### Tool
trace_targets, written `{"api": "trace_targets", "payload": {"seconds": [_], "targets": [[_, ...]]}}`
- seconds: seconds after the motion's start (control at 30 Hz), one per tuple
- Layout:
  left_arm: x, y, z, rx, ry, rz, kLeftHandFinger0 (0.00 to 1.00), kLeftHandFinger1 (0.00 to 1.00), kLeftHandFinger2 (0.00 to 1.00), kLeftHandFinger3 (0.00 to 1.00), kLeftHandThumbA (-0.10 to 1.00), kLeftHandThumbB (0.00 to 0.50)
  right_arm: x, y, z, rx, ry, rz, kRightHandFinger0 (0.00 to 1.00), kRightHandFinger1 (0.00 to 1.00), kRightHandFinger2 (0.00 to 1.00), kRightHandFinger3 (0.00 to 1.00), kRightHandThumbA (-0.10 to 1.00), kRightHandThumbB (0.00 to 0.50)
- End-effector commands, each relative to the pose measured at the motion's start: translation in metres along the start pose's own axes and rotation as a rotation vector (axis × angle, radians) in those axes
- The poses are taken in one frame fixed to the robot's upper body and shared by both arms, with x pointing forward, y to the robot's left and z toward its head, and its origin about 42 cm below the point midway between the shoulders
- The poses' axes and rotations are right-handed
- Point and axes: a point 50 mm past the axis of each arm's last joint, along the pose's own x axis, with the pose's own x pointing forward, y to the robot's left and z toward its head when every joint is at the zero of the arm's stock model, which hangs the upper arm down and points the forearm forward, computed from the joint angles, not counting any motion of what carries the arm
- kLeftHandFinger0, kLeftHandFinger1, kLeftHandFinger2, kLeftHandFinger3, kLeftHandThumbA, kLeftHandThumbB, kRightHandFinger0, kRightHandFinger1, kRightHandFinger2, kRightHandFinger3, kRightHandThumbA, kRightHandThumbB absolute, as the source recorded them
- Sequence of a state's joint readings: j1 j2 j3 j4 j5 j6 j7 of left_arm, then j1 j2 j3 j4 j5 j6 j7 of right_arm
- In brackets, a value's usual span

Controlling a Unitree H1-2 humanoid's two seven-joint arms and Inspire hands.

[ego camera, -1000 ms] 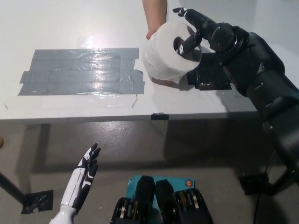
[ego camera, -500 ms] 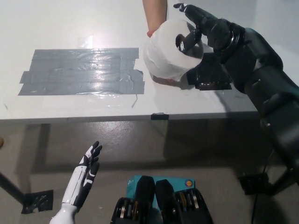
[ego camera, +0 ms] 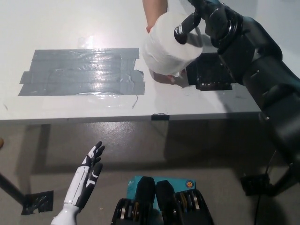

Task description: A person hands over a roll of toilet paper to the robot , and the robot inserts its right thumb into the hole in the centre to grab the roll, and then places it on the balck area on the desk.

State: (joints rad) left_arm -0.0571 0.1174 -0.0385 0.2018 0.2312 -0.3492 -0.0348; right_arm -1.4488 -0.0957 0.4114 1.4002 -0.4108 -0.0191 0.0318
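— While the person's hand (ego camera: 154,11) keeps supporting it, has the right hand (ego camera: 206,18) moved?
— Yes, higher; its thumb is in the toilet paper roll (ego camera: 165,49), above the table's (ego camera: 70,23) far edge, gripping it.
— The left hand (ego camera: 89,176)?
— Open, below the near edge.

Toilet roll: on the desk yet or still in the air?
In the air. The toilet roll is held above the desk between a person's hand below it and the right hand.
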Motion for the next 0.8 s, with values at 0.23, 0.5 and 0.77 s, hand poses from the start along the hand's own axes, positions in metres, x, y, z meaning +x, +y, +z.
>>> {"api": "trace_targets", "payload": {"seconds": [0.23,0.5,0.77], "targets": [[0.008,0.008,0.016,0.031,-0.094,0.025,1.00,1.00,1.00,1.00,1.00,0.190,0.002,-0.004,0.015,-0.029,-0.037,-0.046,1.00,1.00,1.00,1.00,0.57,0.226],[0.012,0.008,0.019,0.029,-0.102,0.023,1.00,1.00,1.00,1.00,1.00,0.201,0.000,0.011,-0.003,-0.048,0.016,0.006,1.00,1.00,1.00,1.00,0.57,0.259],[0.015,0.009,0.021,0.031,-0.105,0.023,1.00,1.00,1.00,1.00,1.00,0.211,-0.001,0.017,-0.012,-0.086,0.096,0.146,1.00,1.00,1.00,1.00,0.56,0.356]]}}
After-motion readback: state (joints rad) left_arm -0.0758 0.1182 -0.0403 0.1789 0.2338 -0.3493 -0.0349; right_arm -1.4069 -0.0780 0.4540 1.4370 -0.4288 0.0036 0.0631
